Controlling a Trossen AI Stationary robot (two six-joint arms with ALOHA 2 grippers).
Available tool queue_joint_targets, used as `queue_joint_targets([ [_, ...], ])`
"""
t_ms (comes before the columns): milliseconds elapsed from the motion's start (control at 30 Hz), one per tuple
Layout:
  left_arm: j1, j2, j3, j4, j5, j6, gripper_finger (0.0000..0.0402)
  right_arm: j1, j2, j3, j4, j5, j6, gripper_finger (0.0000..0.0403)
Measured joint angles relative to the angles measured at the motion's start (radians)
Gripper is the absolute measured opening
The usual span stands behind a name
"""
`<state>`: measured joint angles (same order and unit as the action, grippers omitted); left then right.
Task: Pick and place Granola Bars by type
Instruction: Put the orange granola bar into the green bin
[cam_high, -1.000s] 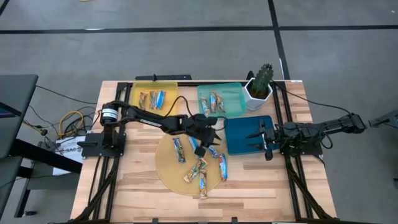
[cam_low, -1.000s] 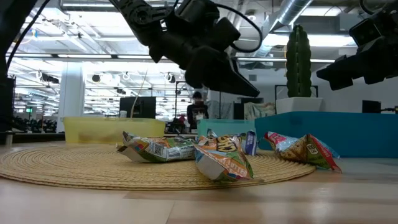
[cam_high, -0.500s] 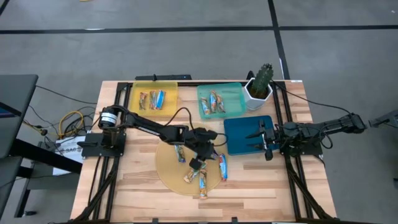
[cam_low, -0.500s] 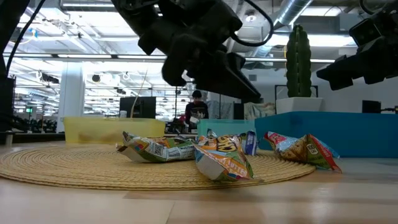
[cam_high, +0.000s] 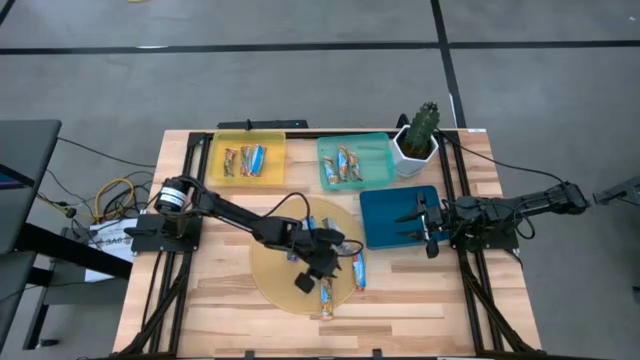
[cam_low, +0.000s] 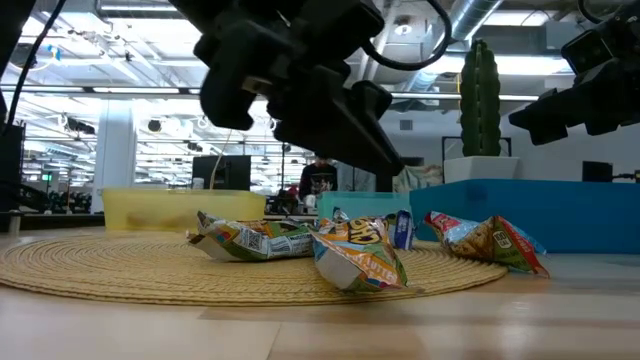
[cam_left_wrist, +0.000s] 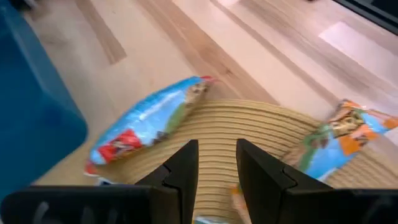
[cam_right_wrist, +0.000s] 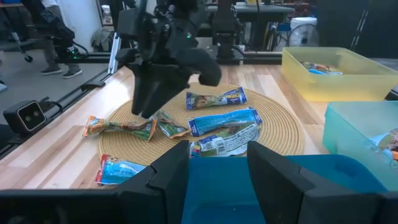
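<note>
Granola Bars (cam_high: 358, 268) lie on my woven mat (cam_high: 268, 272); left gripper (cam_high: 325, 262) hovers above them, fingers slightly parted, empty. Right gripper (cam_high: 427, 222) over blue tray (cam_high: 385, 215), parted, empty.

The high camera looked straight down on the whole table (cam_high: 200, 300). The low camera sat at table height, close to the round mat (cam_low: 150, 270), and faced the room. Each wrist camera looked past its own fingers. All four saw the mat.
</note>
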<state>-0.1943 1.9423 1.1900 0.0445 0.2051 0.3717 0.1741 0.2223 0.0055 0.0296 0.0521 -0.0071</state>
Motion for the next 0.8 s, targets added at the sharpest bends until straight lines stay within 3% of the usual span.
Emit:
queue_joint_targets([
  [433, -0.077, 0.0, 0.0, -0.039, -0.036, -0.028, 0.0103, 0.0, 0.0, 0.0, 0.0, 0.0, 0.0, 0.0154],
  [800, -0.081, 0.0, 0.0, -0.132, -0.087, -0.276, 0.0103, 0.0, 0.0, 0.0, 0.0, 0.0, 0.0, 0.0154],
])
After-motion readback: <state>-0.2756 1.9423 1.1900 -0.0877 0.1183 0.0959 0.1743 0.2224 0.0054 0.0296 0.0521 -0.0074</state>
